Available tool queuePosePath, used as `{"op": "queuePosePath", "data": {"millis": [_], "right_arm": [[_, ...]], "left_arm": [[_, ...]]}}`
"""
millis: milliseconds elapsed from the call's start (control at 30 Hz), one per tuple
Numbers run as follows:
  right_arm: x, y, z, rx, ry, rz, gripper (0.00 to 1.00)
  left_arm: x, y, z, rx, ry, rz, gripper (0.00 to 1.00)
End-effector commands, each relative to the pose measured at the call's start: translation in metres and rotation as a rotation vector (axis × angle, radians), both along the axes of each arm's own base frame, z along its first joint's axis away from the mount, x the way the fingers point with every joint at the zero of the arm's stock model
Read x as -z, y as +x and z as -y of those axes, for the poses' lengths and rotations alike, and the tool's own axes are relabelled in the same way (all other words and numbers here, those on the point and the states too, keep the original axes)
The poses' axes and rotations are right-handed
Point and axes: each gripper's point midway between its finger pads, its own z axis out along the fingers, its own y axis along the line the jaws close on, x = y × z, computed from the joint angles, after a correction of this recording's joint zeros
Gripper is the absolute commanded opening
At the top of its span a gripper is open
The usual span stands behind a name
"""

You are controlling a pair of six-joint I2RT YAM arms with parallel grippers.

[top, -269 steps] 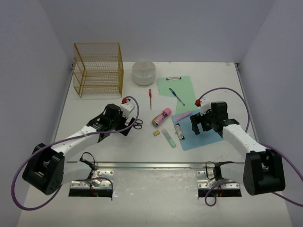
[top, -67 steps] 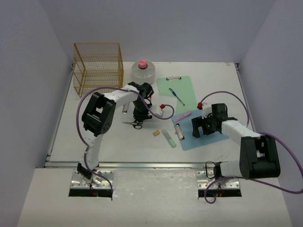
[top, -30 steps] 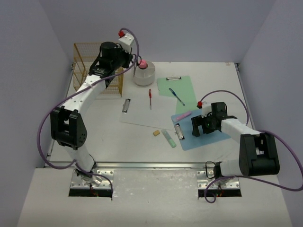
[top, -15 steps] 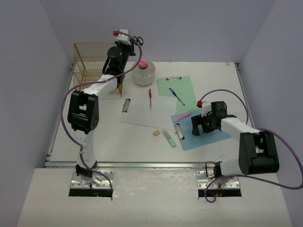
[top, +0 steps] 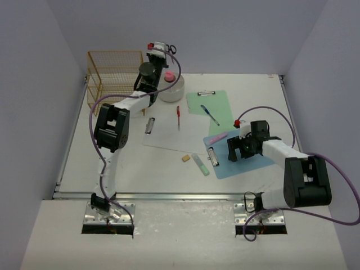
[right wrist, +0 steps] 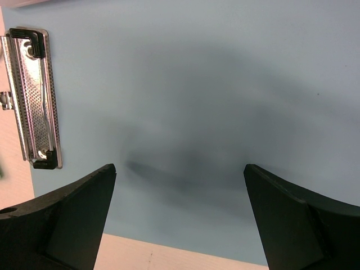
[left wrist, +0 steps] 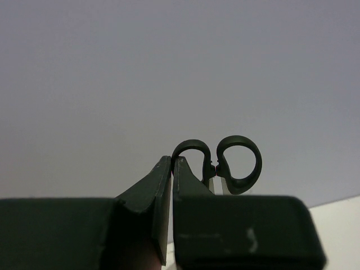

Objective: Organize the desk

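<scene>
Hovering low over the blue clipboard [right wrist: 197, 84] at four o'clock on the white worktop [top: 112, 163], which lies between lavender walls [top: 34, 84], the right tool [right wrist: 179, 171] has its fingers spread wide and holds nothing. Farther back, near twelve o'clock, the left tool [left wrist: 171, 166] sits high above the round white container [top: 171, 90], pinched tight on black scissors [left wrist: 230, 163] whose handle loops poke out past its fingertips.

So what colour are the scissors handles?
Black. The scissors show best in the left wrist view.
</scene>
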Motion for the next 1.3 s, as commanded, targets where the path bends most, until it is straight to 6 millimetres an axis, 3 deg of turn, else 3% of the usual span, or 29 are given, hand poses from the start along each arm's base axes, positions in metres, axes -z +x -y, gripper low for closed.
{"op": "queuePosePath", "data": {"millis": [0, 133, 500, 1267], "right_arm": [[0.000, 0.003, -0.001, 0.009, 0.012, -0.010, 0.99], [0.000, 0.003, -0.001, 0.007, 0.014, -0.010, 0.99], [-0.001, 0.003, -0.003, 0.000, 0.021, -0.011, 0.99], [-0.002, 0.000, -0.002, -0.011, 0.016, -0.009, 0.99]], "left_arm": [[-0.050, -0.007, -0.033, -0.156, 0.000, 0.171, 0.00], [-0.047, -0.010, -0.047, -0.243, 0.070, 0.178, 0.00], [-0.004, -0.013, -0.054, -0.306, 0.169, 0.028, 0.00], [0.039, 0.006, -0.019, -0.278, 0.153, -0.129, 0.00]]}}
